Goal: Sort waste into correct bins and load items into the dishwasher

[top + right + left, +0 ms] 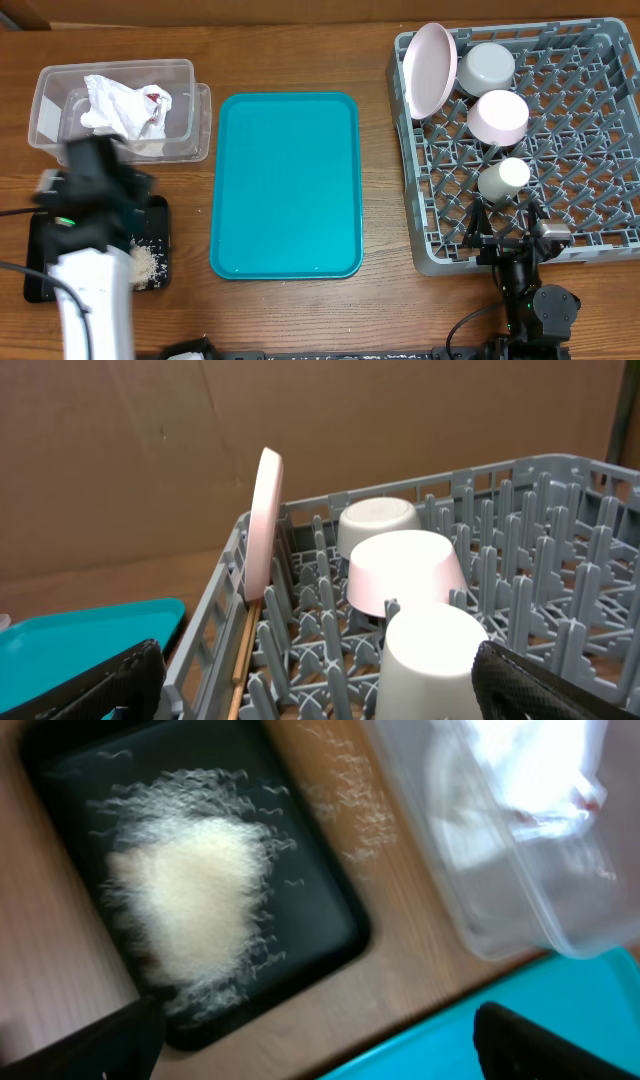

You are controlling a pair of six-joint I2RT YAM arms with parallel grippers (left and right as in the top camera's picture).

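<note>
The crumpled white napkin (125,108) with red bits lies in the clear tub (45,100). A pile of rice-like scraps (195,895) sits in the black tray (330,915), with a few grains on the wood beside it. My left gripper (320,1060) hovers open and empty over the tray's far right corner. In the grey dishwasher rack (590,150) stand a plate (430,68) on edge, a grey bowl (485,65), a white bowl (498,115) and a cup (503,178), all upside down. My right gripper (325,700) is open at the rack's front edge, just in front of the cup (435,660), holding nothing.
A large teal serving tray (285,185) lies between the bins and the rack, with nothing on it. The clear tub (520,870) stands close beside the black tray. A cardboard wall rises behind the table.
</note>
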